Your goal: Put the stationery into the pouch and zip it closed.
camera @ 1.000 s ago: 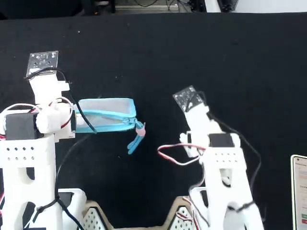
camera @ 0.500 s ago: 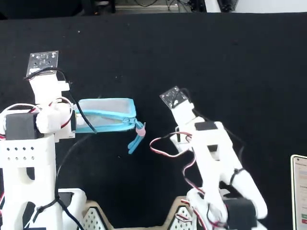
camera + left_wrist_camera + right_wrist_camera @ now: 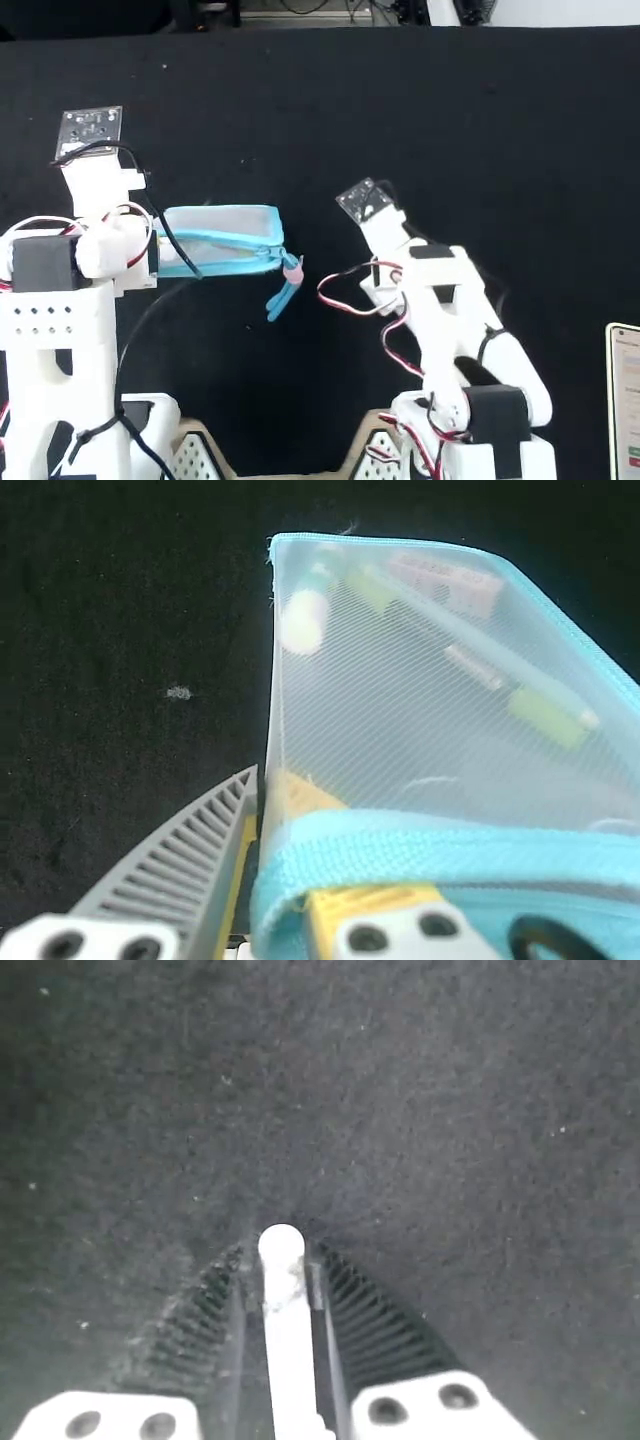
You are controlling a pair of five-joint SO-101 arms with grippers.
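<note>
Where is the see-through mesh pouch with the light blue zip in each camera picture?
High view: the see-through mesh pouch lies left of centre, zip edge toward the arms.
Left wrist view: the pouch is close up, one corner clamped in the left gripper.
Right wrist view: faces black table cloth elsewhere.
Shared landmark: that black table cloth, which also surrounds the pouch in the other two views.
</note>
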